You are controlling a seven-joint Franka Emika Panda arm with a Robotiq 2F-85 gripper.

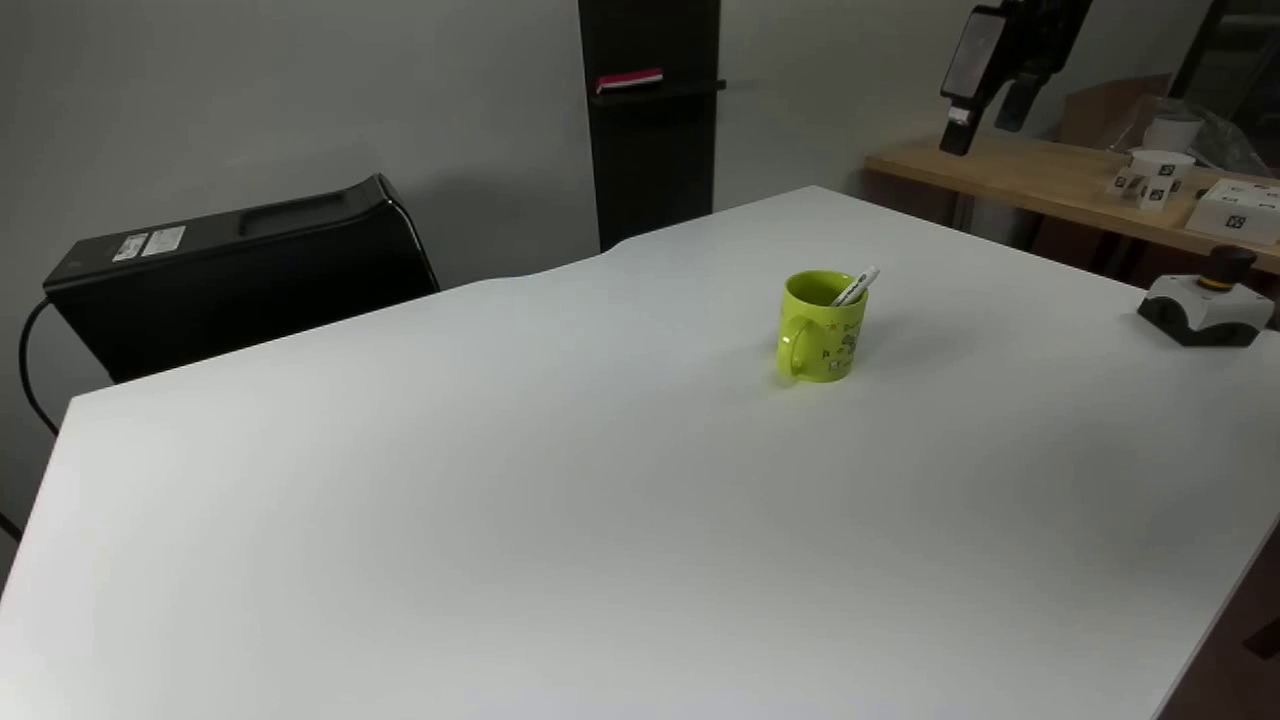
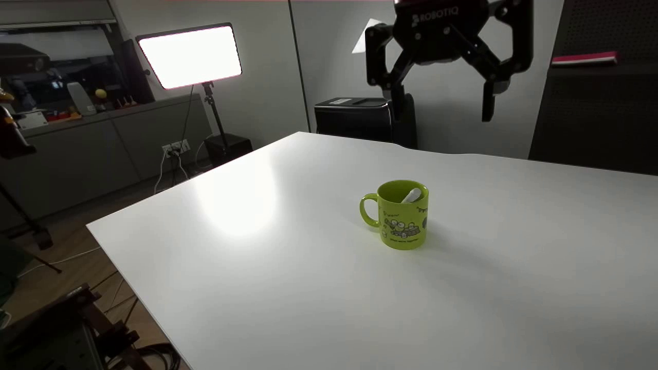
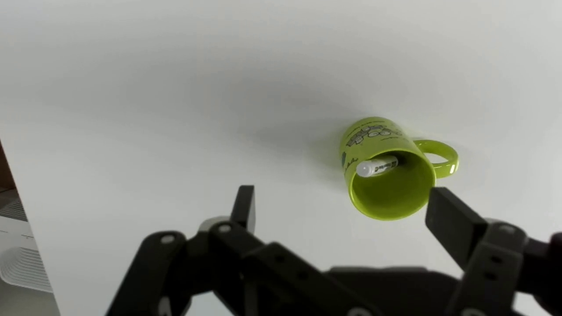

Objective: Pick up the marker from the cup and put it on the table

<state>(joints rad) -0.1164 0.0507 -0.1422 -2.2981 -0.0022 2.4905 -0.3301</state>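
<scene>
The lime-green cup (image 1: 822, 345) stands upright on the white table (image 1: 500, 500), and shows in an exterior view (image 2: 403, 226) and the wrist view (image 3: 390, 199) too. The white marker (image 1: 856, 287) leans inside the cup, its white end just above the rim; it also shows in an exterior view (image 2: 412, 196) and the wrist view (image 3: 376, 166). Its lower part and cap are hidden in the cup. My gripper (image 2: 443, 110) is open and empty, well above the table and apart from the cup. In the wrist view the cup and marker lie ahead of the fingertips (image 3: 342, 195), right of centre.
A white box with a dark button (image 1: 1210, 300) sits at the table's edge. A wooden table (image 1: 1030, 175) with white cups and a box stands beyond. A black bin-like box (image 1: 240, 270) and a bright light panel (image 2: 191, 56) stand off the table.
</scene>
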